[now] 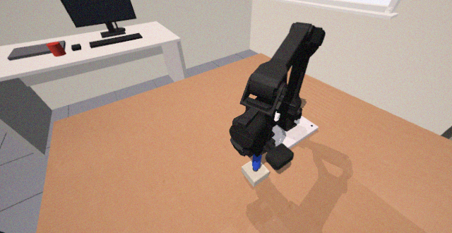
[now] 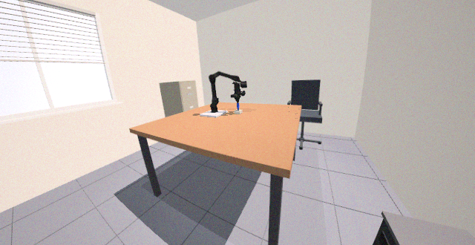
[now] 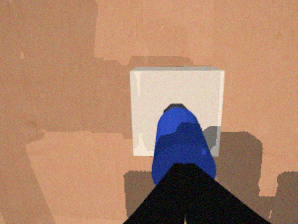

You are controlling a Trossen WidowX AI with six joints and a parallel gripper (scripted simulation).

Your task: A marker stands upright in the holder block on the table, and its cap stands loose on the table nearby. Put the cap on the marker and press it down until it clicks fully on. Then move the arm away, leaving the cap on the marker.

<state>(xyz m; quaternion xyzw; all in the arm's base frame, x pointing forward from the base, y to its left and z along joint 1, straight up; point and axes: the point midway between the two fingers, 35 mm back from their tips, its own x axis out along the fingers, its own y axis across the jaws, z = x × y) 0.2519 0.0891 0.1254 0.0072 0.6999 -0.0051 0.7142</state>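
Note:
The pale holder block (image 1: 246, 174) (image 2: 238, 112) (image 3: 150, 90) stands on the table. The blue cap (image 1: 256, 162) (image 2: 237, 106) (image 3: 175, 142) sits upright over the marker in the block. A small dark part of the marker (image 3: 175, 106) shows at the cap's lower end, close to the block. My gripper (image 2: 237, 102) (image 3: 182, 173) is shut and empty, pointing down. Its black fingertips are right at the cap's top, over it and not around it. They hide the top, so contact and how firmly the cap is seated cannot be told.
The arm's white base plate (image 1: 307, 131) (image 2: 211, 114) lies on the table (image 1: 141, 162) (image 2: 230, 137) behind the holder block. A white desk (image 1: 148, 35) with a monitor, a keyboard and a red cup (image 1: 56, 49) stands apart from the table. An office chair (image 2: 306, 94) stands beyond the table.

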